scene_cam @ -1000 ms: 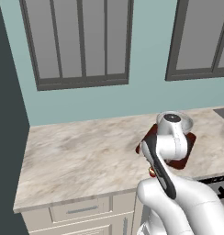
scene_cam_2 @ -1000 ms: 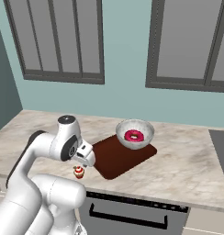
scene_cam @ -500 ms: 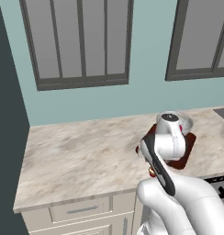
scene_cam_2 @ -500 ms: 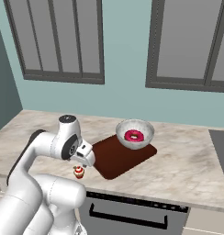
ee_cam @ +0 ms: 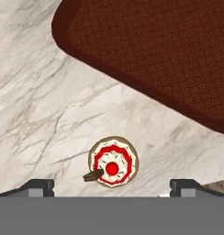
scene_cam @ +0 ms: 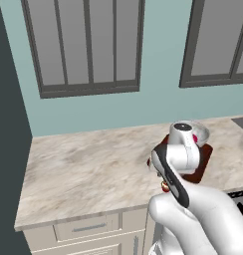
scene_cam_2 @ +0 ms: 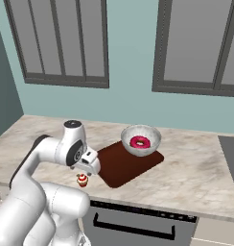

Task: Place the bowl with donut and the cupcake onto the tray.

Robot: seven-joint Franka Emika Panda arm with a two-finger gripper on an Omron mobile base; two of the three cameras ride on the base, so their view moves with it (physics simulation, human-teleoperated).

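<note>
Right, the gripper hangs wide open directly above the cupcake, which stands on the worktop between its fingertips; the tray lies just beyond, carrying the bowl with the donut.

hand edges slightly lower over cupcake, lower left of right base frame; nothing else moves.

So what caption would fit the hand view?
Open pincer poised over the cupcake on the marble counter, beside the tray.
</note>
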